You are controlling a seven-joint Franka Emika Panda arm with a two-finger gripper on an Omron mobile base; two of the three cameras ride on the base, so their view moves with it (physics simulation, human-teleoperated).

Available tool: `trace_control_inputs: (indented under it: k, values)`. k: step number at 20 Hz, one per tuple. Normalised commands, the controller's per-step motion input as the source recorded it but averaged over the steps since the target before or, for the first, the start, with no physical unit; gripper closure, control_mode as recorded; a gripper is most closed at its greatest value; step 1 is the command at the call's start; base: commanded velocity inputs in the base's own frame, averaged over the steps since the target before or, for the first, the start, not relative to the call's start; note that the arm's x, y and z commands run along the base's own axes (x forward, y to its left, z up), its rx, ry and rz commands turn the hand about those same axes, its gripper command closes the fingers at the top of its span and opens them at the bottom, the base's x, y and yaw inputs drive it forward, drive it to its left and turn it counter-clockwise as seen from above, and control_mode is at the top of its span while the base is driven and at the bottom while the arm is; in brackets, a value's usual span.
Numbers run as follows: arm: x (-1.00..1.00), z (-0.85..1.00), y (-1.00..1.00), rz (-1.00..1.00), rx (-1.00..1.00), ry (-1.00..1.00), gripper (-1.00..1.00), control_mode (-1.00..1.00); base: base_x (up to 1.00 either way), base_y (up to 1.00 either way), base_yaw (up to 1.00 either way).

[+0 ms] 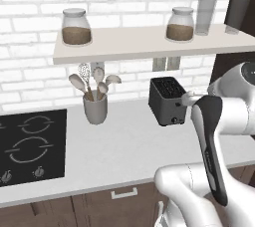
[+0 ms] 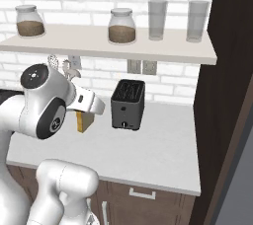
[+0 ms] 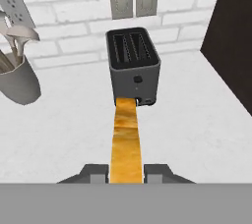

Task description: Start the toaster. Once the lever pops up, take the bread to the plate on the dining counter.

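The dark grey toaster stands on the white worktop against the brick wall, and both of its top slots look empty. It also shows as the toaster and the toaster. My gripper is shut on the golden-tan bread. The slice sticks out ahead of the fingers, and its far end lies over the toaster's lower front face in the hand view. From the right base view the bread hangs below my white hand, left of the toaster and above the worktop. The plate and the dining counter are out of view.
A grey utensil cup with spoons stands left of the toaster, and a black hob lies further left. A shelf with jars and glasses hangs above. A dark tall cabinet closes the right side.
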Motion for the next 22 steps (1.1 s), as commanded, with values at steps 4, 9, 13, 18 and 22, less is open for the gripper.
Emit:
trace_control_inputs:
  k: [4,9,13,18,22]
  values:
    - [-0.50,0.00,0.00,0.02,0.00,-0.04,1.00,1.00,-0.25,0.00,0.03]
    - [0.00,0.00,0.00,0.00,0.00,0.00,1.00,1.00,-0.77,0.15,0.54]
    - [0.00,0.00,0.00,0.00,0.00,0.00,1.00,1.00,-0.16,0.49,0.96]
    - [0.00,0.00,0.00,0.00,0.00,0.00,1.00,1.00,-0.13,0.20,1.00]
    - [0.00,0.00,0.00,0.00,0.00,0.00,1.00,1.00,-0.12,0.09,1.00]
